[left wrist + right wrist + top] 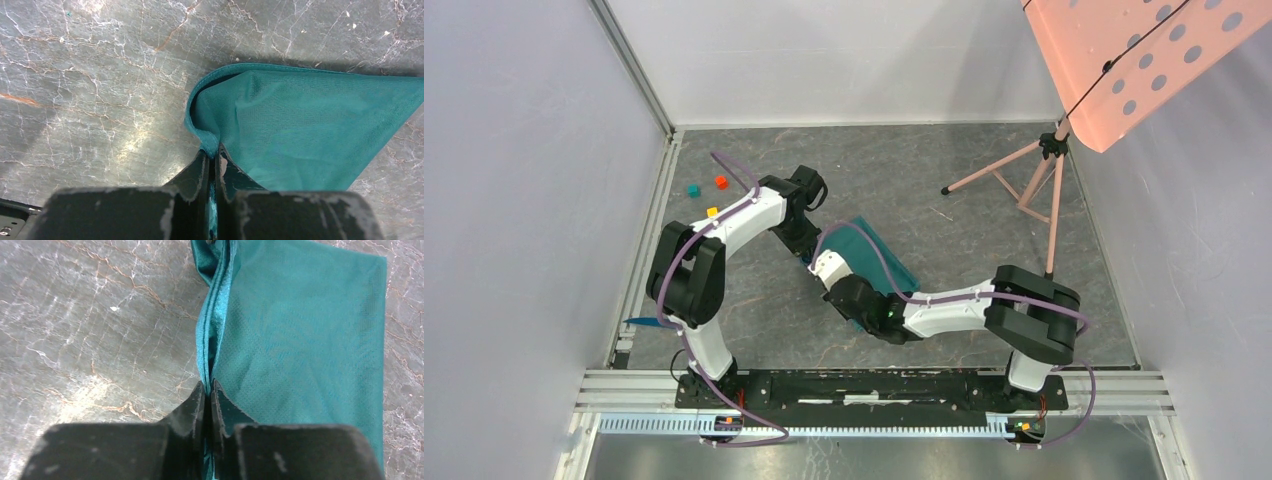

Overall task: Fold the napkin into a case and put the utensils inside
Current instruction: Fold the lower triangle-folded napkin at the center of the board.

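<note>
- Napkin [886,245], a soft, plain teal-green fabric cloth, lies near the middle of the grey marble-patterned desk [944,190], partly hidden under both arms in the top view.
- The left end effector [214,155] is closed on the napkin. Its two dark fingers pinch a hemmed corner, and a strip of fabric shows in the narrow slit between them.
- At that pinch the cloth rises off the desk, and the hem curls into a small open loop just above the fingertips.
- From the left wrist view the rest of the napkin [310,125] spreads to the right as a broad, tapering sheet.
- The right end effector [209,387] is also closed on the napkin, with its fingers clamped on a bunched, doubled edge that runs straight away from the fingertips.
- To the right of that edge the napkin [305,335] lies flat and smooth on the desk.
- Three tiny cubes, red [721,182], teal [693,189] and yellow [712,211], sit on the far left of the desk, well apart from the napkin.
- A slim blue sliver [639,321] at the desk's left edge may be a utensil, but it is too small to tell.
- A pink perforated panel [1124,60] on a pink tripod [1034,185] stands at the far right.
</note>
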